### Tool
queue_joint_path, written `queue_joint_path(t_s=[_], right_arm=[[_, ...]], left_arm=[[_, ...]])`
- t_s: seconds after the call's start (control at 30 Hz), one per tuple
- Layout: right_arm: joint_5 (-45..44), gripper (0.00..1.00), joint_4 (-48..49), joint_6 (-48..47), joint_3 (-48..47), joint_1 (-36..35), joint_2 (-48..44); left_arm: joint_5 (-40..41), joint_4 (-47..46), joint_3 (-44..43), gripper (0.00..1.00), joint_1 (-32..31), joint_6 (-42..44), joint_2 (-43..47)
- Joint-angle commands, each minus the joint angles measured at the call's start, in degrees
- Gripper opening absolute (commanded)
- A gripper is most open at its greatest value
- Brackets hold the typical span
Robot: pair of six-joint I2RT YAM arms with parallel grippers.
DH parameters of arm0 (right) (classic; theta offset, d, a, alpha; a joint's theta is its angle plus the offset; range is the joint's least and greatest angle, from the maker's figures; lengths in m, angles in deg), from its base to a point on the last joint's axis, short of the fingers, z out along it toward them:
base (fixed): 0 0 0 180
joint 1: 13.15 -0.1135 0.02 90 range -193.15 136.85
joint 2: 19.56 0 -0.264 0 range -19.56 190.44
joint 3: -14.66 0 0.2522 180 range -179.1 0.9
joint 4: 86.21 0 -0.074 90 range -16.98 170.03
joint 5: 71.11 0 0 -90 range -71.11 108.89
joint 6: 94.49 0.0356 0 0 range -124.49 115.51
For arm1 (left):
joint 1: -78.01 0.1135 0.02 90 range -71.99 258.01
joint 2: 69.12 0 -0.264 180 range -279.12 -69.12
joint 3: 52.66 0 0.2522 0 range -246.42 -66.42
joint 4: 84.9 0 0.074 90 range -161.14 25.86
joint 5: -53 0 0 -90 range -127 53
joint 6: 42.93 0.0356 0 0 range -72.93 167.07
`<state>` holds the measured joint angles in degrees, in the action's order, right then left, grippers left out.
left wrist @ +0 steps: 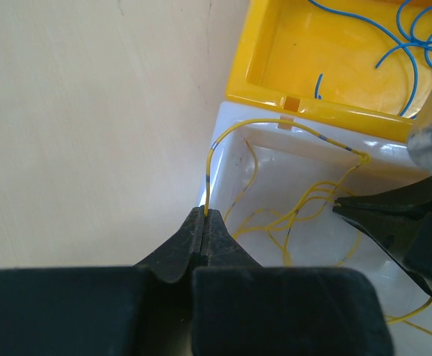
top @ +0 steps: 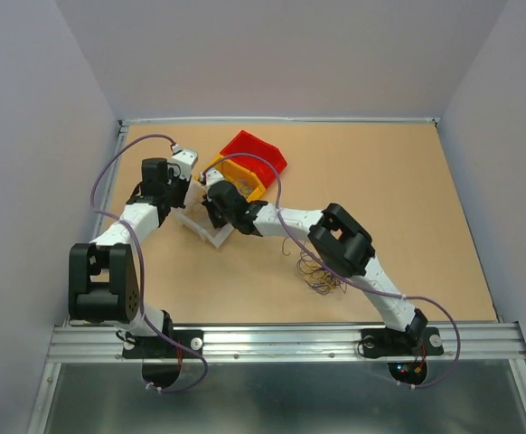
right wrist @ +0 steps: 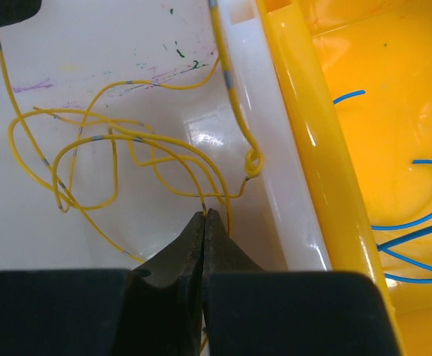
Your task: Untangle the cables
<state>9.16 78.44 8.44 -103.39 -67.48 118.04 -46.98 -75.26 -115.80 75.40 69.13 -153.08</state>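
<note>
- Cables (top: 322,280) lie in a loose clump of hair-thin loops, yellowish and dark, on the table (top: 408,199) near the right arm's base. The right forearm crosses above the clump's upper edge and hides part of it.
- One yellow cable (right wrist: 253,162), marked with short grey-blue bands, sits apart from the clump in the white bin (top: 211,233). It curls over the bin floor in several overlapping loops and has a small knot close to the bin's wall.
- From where I stand, the left gripper (left wrist: 205,215) is pinched tight on one end of this yellow cable. The strand rises from its tips and arcs across to the knot.
- The right gripper (right wrist: 205,216) is likewise clamped on the same cable, its tips meeting where several loops cross.
- Only the right claw reaches down into the white bin, the left being held above its rim, with the right one's dark tips showing at the edge of the left wrist view.
- The yellow bin (top: 245,181) stands touching the white one and holds a few blue wires (left wrist: 416,44).
- The red bin (top: 256,149) sits just behind the yellow bin.
</note>
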Motion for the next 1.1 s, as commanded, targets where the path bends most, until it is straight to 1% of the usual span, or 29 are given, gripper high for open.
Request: queue_joint_path(t_s=[0.0, 0.1, 0.17, 0.2, 0.27, 0.3, 0.37, 0.4, 0.5, 0.57, 0.67, 0.7, 0.77, 0.83, 0.87, 0.9, 1.0, 1.07], right_arm=[[-1.95, 0.01, -13.97, -3.17, 2.6, 0.1, 3.03], [-1.78, 0.01, -13.36, -2.65, 3.56, 0.1, 0.4], [-1.43, 0.0, -9.68, -2.47, 6.37, 0.1, -3.12], [-1.16, 0.01, -6.27, -2.21, 7.51, 0.1, -4.69], [0.42, 0.03, -1.09, -1.86, 10.59, 0.18, -8.38], [0.94, 0.05, -1.05, -1.85, 11.21, 0.1, -9.1], [1.65, 0.12, 1.05, -1.07, 10.87, 0.1, -10.07], [2.09, 0.18, 1.06, -0.72, 10.6, 0.1, -10.68], [3.93, 0.28, 3.69, -0.01, 11.65, 0.1, -12.26], [4.29, 0.32, 5.88, 0.34, 13.57, 0.1, -13.06], [4.02, 0.35, 8.79, 0.69, 15.87, 0.1, -15.16], [3.85, 0.38, 9.84, 0.78, 17.09, 0.1, -16.04], [3.59, 0.4, 10.63, 0.96, 18.15, 0.1, -17.18], [3.15, 0.46, 12.38, 0.96, 20.51, 0.1, -19.37], [3.15, 0.48, 13.09, 1.05, 21.57, 0.1, -20.17], [3.15, 0.52, 14.66, 1.05, 22.54, 0.1, -21.14], [3.93, 0.55, 18.0, 1.31, 26.5, 0.1, -24.39], [4.81, 0.58, 19.07, 1.48, 29.13, 0.1, -25.88]], left_arm=[[-2.94, 2.97, -1.94, 0.02, -0.11, 0.61, -2.6], [-3.73, 3.68, -2.47, 0.02, -0.11, 0.79, -3.49], [-4.43, 4.03, -2.82, 0.02, -0.11, 1.05, -4.45], [-4.61, 4.03, -3.0, 0.02, -0.29, 1.49, -4.8], [-4.35, 4.03, -3.0, 0.01, -0.64, 2.45, -5.42], [-4.09, 4.03, -2.91, 0.01, -0.9, 2.46, -5.42], [-2.51, 4.03, -2.91, 0.01, -1.95, 3.16, -5.95], [-1.89, 4.03, -2.91, 0.01, -2.22, 3.25, -6.38], [-0.57, 4.03, -2.91, 0.01, -2.84, 3.34, -6.74], [-0.22, 4.03, -2.91, 0.01, -3.1, 3.51, -6.83], [0.57, 4.03, -2.56, 0.01, -3.45, 3.69, -6.48], [0.57, 4.03, -2.47, 0.01, -3.8, 3.86, -6.13], [0.75, 4.03, -2.29, 0.01, -4.24, 4.21, -5.51], [0.14, 4.03, -1.86, 0.01, -4.86, 4.57, -4.46], [-0.21, 4.03, -1.68, 0.03, -5.03, 4.74, -4.02], [-0.39, 4.03, -1.16, 0.11, -5.3, 4.83, -2.88], [-1.62, 3.86, 0.07, 0.23, -5.47, 5.01, -0.51], [-1.97, 3.42, 0.43, 0.26, -5.56, 5.01, 0.46]])
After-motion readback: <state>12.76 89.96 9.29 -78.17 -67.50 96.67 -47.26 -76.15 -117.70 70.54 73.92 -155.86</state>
